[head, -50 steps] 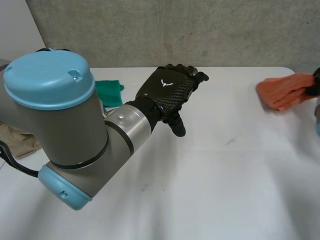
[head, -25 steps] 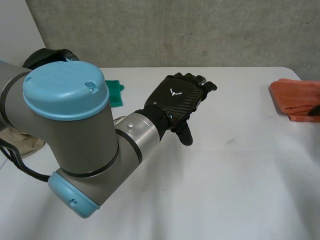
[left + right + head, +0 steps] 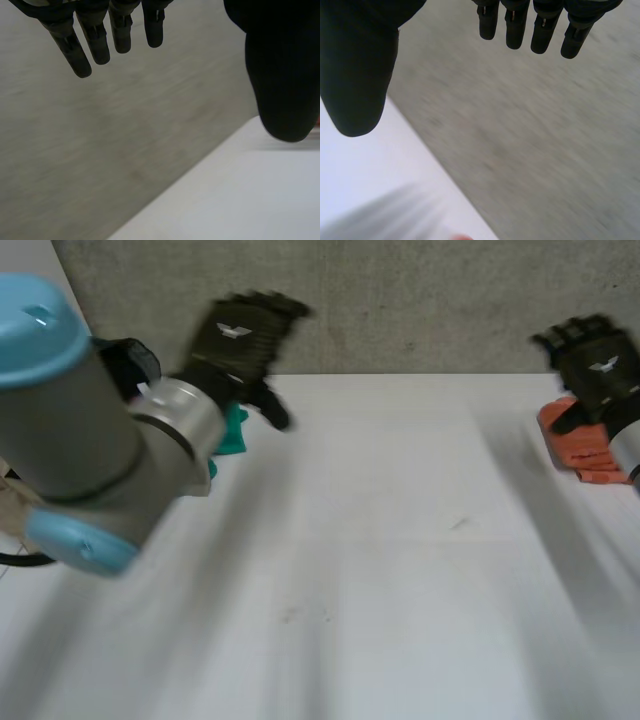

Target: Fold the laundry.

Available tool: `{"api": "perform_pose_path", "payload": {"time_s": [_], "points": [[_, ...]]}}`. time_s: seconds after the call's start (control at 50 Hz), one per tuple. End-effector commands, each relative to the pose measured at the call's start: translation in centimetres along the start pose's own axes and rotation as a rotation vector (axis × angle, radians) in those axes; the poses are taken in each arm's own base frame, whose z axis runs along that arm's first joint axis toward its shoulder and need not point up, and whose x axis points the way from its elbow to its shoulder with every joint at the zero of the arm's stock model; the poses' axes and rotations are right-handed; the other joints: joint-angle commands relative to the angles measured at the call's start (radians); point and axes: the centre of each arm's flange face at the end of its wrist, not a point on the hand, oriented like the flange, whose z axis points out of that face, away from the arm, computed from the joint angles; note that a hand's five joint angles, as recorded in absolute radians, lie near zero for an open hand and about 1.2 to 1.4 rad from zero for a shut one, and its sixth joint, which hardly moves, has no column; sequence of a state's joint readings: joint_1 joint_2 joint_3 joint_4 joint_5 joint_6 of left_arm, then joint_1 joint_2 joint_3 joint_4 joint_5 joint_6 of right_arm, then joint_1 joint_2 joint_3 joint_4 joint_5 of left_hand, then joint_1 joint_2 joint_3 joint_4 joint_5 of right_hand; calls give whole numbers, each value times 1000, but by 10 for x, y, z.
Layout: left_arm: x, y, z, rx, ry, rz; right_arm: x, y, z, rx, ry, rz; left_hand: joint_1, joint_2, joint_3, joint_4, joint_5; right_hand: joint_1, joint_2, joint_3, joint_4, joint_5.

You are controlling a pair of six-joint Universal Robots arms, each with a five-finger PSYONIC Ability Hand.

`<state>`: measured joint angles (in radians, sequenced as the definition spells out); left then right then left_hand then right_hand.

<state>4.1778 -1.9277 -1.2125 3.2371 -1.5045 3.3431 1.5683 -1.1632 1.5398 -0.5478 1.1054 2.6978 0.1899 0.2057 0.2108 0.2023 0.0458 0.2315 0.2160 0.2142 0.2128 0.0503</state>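
The left hand [image 3: 238, 335], fingers [image 3: 97, 45] straight and empty, is hovering near a green cloth [image 3: 233, 430]. The right hand [image 3: 598, 368] is doing likewise near a folded orange cloth [image 3: 570, 445].

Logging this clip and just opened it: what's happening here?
Nothing is being held. The left hand is open in the air near a green cloth at the table's far left; the right hand is open by an orange cloth at the far right. No folding is under way.

Matt tbl [image 3: 400, 570], rough concrete wall [image 3: 400, 300], soft orange cloth [image 3: 568, 447].
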Motion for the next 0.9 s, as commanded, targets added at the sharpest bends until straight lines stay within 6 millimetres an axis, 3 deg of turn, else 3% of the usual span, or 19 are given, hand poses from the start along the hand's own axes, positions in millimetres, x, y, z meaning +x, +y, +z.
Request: {"api": "perform_pose_path", "payload": {"time_s": [0.02, 0.04, 0.1, 0.12, 0.2, 0.26, 0.44, 0.74, 0.82, 0.86, 0.9], "points": [[-102, 54, 28, -118, -234, 221, -60, -20, -51, -5, -261, 22, 6, -10, -15, -6, -24, -57, -41, -40, -38, -50], [-121, 66, 31, -152, -266, 301, -64, -19, -55, -21, -273, 27, 3, -13, -18, -9, -27, -57, -41, -40, -38, -50], [-150, 82, 34, -190, -321, 420, -75, -13, -70, -99, -322, 40, 0, -16, -21, -12, -30, -57, -41, -40, -38, -50], [-171, 90, 36, -197, -362, 488, -77, -12, -73, -113, -333, 41, -3, -19, -24, -15, -33, -57, -41, -40, -38, -50], [-211, 119, 44, -200, -432, 571, -85, -7, -82, -170, -372, 23, -6, -22, -27, -18, -36, -57, -41, -40, -38, -50], [-219, 132, 48, -201, -418, 573, -86, -5, -84, -184, -386, 6, 6, -10, -15, -6, -25, -57, -41, -40, -38, -50], [-216, 144, 38, -250, -375, 548, -89, 4, -88, -214, -396, 18, 32, 17, 11, 20, 2, -57, -41, -40, -38, -50], [-276, 169, 23, -322, -546, 603, -91, 5, -91, -223, -401, 21, 85, 69, 64, 73, 55, -57, -41, -40, -38, -50], [-278, 174, 22, -331, -560, 595, -93, 6, -91, -225, -406, 20, 445, 429, 424, 433, 415, -57, -41, -40, -38, -50], [-276, 174, 22, -329, -554, 593, -93, 8, -92, -231, -407, 22, 890, 874, 869, 877, 859, -57, -41, -40, -38, -50], [-273, 173, 24, -321, -550, 593, -94, 10, -92, -237, -408, 25, 1144, 1128, 1123, 1131, 1113, -57, -41, -40, -38, -50]]}}
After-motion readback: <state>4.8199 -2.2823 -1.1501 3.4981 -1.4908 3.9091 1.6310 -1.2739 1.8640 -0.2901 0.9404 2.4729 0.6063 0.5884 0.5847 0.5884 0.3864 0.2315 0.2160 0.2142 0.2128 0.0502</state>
